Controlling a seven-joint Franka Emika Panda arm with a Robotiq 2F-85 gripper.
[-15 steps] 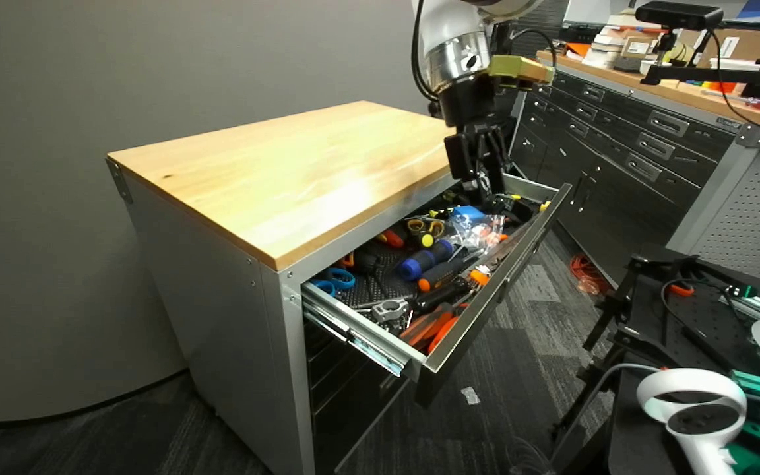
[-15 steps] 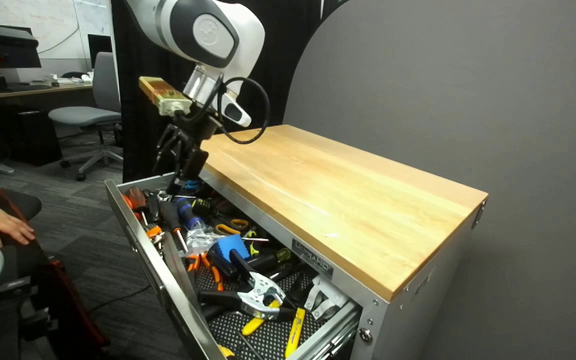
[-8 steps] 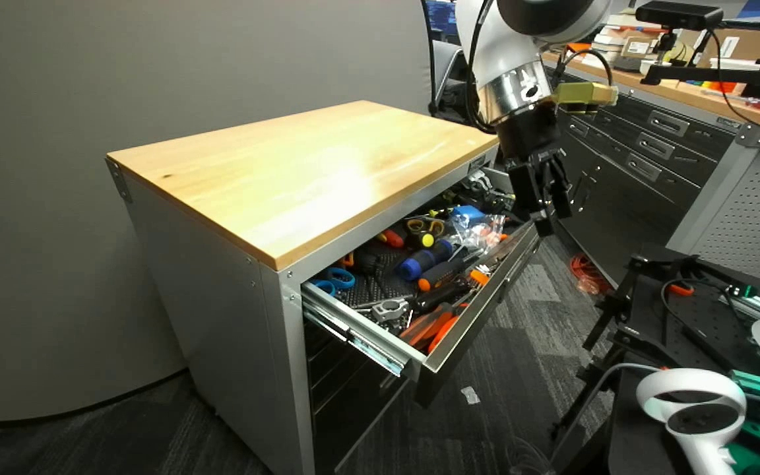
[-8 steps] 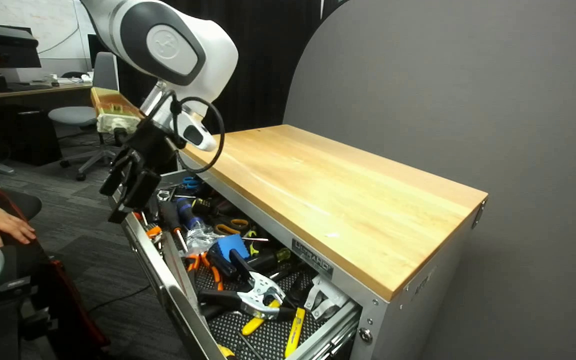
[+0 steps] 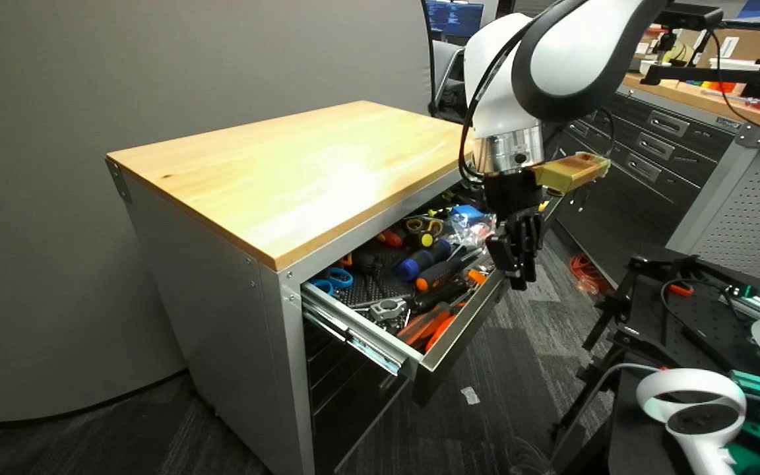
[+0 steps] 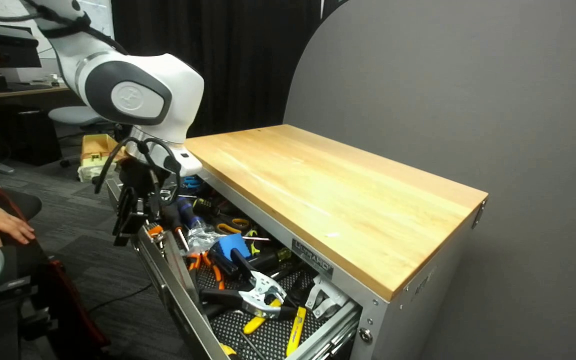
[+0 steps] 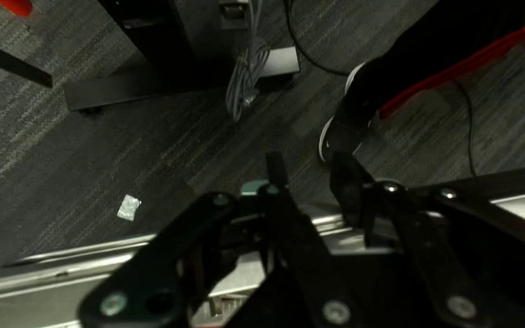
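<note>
In both exterior views, a grey metal drawer (image 5: 462, 324) is already standing open — black jointed fingers (image 5: 501, 253) are hanging at its front, contact unclear. The wrist view is showing them slightly parted, gripping nothing visible yet.

Robotics lab in office space, by the look of it from where I stand. White robot arm (image 6: 140, 102) at a steel tool cabinet (image 5: 215, 316) with a wooden top (image 6: 338, 190). Drawer (image 5: 464, 319) pulled out, packed with screwdrivers (image 5: 443, 272), pliers (image 6: 213, 268), a spring clamp (image 6: 265, 295): workshop stock. Mounted black camera (image 5: 693, 14) and, lower down, a white VR controller (image 5: 706, 417): lab kit. Drawer cabinet (image 5: 624, 191) further back, cardboard box (image 5: 756, 45) on top. Office side: desk (image 6: 28, 92), grey chair (image 6: 75, 115), monitor (image 5: 457, 16) with lines of text up, whiteboard (image 6: 99, 17), carpet tiles (image 5: 538, 336) underfoot. Grey partition (image 6: 418, 100) and black curtain (image 6: 248, 75) as backdrop.
</note>
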